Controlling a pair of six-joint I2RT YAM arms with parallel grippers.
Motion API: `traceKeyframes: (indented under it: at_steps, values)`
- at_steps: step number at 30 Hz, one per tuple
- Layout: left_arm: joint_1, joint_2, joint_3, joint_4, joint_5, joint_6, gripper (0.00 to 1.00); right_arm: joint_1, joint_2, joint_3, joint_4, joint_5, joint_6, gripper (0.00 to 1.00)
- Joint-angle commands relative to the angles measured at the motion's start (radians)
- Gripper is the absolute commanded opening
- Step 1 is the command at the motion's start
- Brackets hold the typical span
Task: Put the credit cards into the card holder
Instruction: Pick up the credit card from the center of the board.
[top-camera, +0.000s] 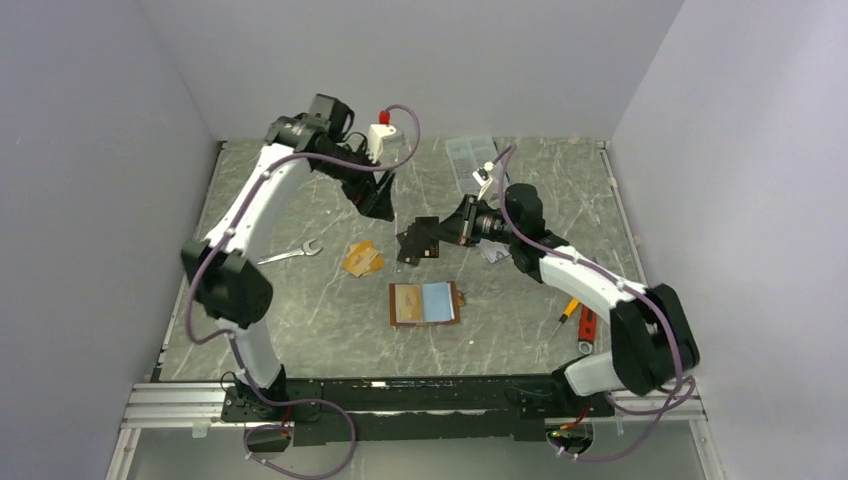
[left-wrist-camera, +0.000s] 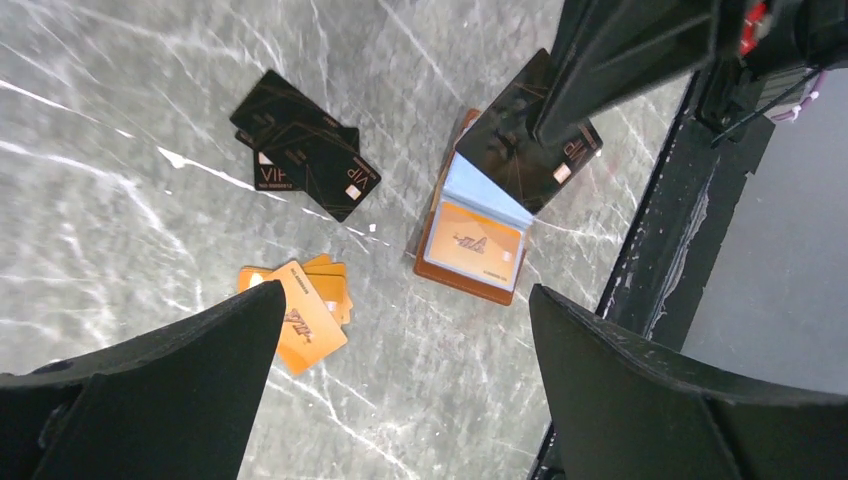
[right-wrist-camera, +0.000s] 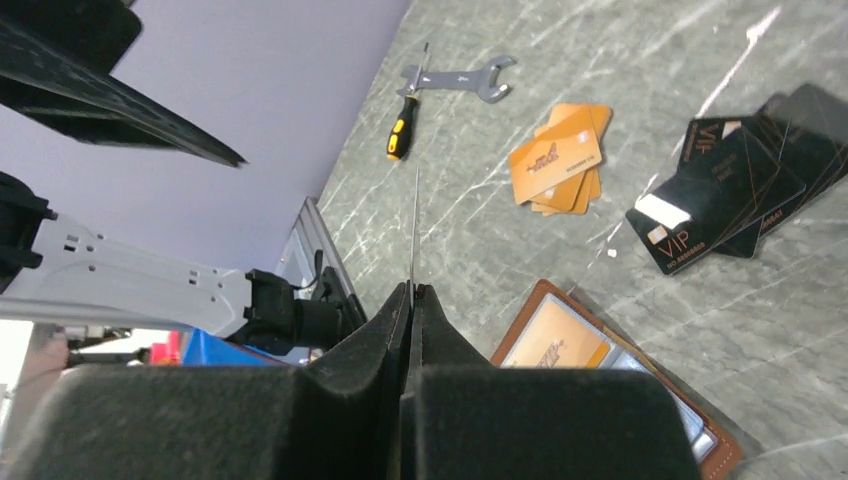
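The card holder (top-camera: 425, 303) lies open and flat near the middle of the bench (top-camera: 300, 320), a little toward the near edge. Its brown cover faces down and its pale blue pockets face up. 1 orange card (left-wrist-camera: 475, 245) sits in the pocket on the half nearer the left edge.

The right pincer (right-wrist-camera: 412, 290) is pressed shut on a black card (left-wrist-camera: 515, 150), which the right wrist view shows edge-on as a thin line between the fingers. The top view shows that card tilted in the air, just to the far side of the holder. It does not touch the holder.

The left pincer (left-wrist-camera: 407, 295) stands wide apart with nothing between its fingers. It hovers above the bench toward the far edge, left of centre.

A fanned pile of orange cards (left-wrist-camera: 300, 310) lies on the bench beside the holder, on the side toward the far-left corner. A pile of black cards (left-wrist-camera: 300, 150) lies just beyond it toward the far edge, and the 2 piles sit apart.

A wrench (top-camera: 290, 253) lies nearer the left edge. A clear box (top-camera: 470, 155) sits by the far edge. A screwdriver (top-camera: 567, 313) lies toward the right edge, beside the right arm.
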Motion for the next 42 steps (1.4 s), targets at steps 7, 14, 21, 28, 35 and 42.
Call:
traceKeyframes:
  at_steps: [7,14,21,28,35,42]
  values:
    - [-0.031,-0.276,-0.191,0.055,-0.187,-0.054,0.96,-0.002,-0.219,0.018,-0.096,-0.037,-0.114,0.0]
    - [-0.146,-0.24,-0.172,0.031,-0.419,-0.114,0.71,-0.001,-0.265,0.081,-0.203,-0.042,-0.182,0.0]
    - [-0.156,-0.198,-0.119,-0.057,-0.591,-0.08,0.99,-0.003,-0.295,0.089,-0.239,-0.03,-0.203,0.0]
    - [-0.026,-0.284,-0.3,0.089,-0.845,-0.176,0.99,-0.003,-0.324,0.082,-0.246,-0.023,-0.236,0.0]
    - [-0.019,-0.387,-0.397,0.115,-0.797,-0.07,0.99,-0.003,-0.312,0.081,-0.223,-0.032,-0.229,0.0]
    - [0.122,-0.378,-0.357,0.156,0.084,-0.195,0.99,-0.002,-0.281,0.099,-0.177,-0.096,-0.21,0.0]
